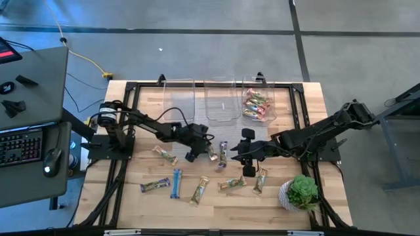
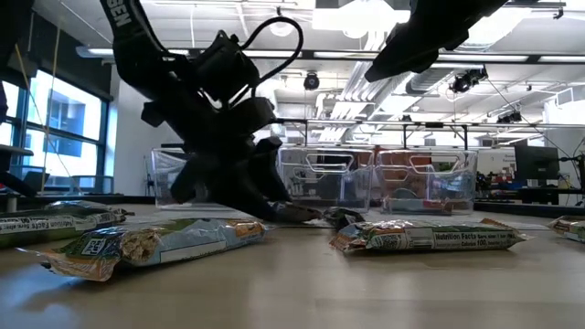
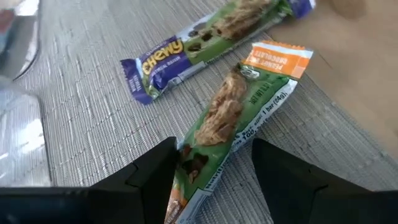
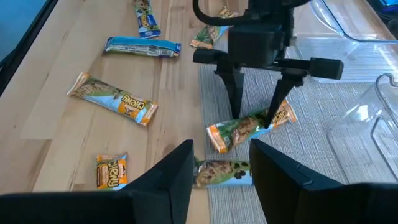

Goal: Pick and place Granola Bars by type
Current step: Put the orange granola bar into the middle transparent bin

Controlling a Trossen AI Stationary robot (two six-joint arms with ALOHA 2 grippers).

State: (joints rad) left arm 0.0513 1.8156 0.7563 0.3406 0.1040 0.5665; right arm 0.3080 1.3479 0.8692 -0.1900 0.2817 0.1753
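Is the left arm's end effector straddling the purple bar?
No. The left end effector has its open fingers on either side of the green and orange bar; the purple bar lies apart.

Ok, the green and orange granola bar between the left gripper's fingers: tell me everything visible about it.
The green and orange granola bar is a flat bar in a shiny wrapper, green in the middle with orange ends, printed with a picture of the bar and small white text. It lies flat on the grey woven mat, beside a purple bar without touching it. The left gripper straddles it, open, one finger on either side of it.
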